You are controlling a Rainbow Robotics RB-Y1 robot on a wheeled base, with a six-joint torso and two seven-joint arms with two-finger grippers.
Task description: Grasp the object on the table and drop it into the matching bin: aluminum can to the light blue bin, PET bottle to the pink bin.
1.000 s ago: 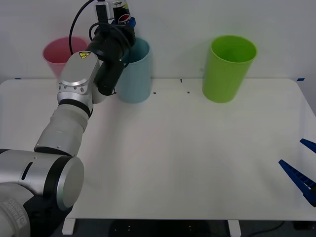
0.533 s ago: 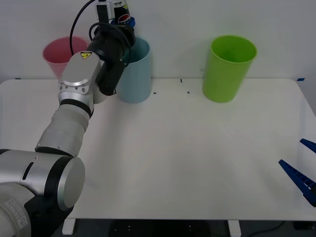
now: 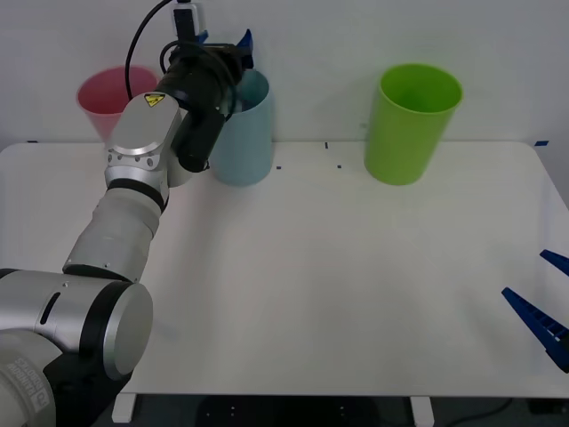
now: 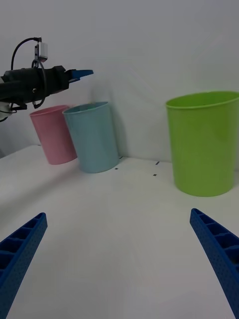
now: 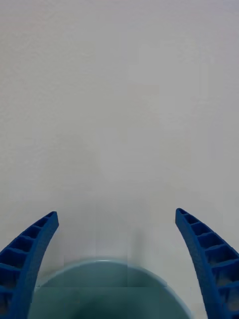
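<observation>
Hovering over the light blue bin (image 3: pixel 242 133), the left gripper (image 3: pixel 222 40) has its jaws spread wide – empty – rim just beneath them.

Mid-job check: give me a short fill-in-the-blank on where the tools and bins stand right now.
1. The left tool hangs open and empty above the ____ bin.
2. The bin standing apart toward the table's right side is ____.
3. The pink bin stands beside the light blue bin, on the robot's ____ side of it.
4. The right tool, held well above the table's right edge, has its fingers ____.

Missing words: light blue; lime green; left; open
</observation>
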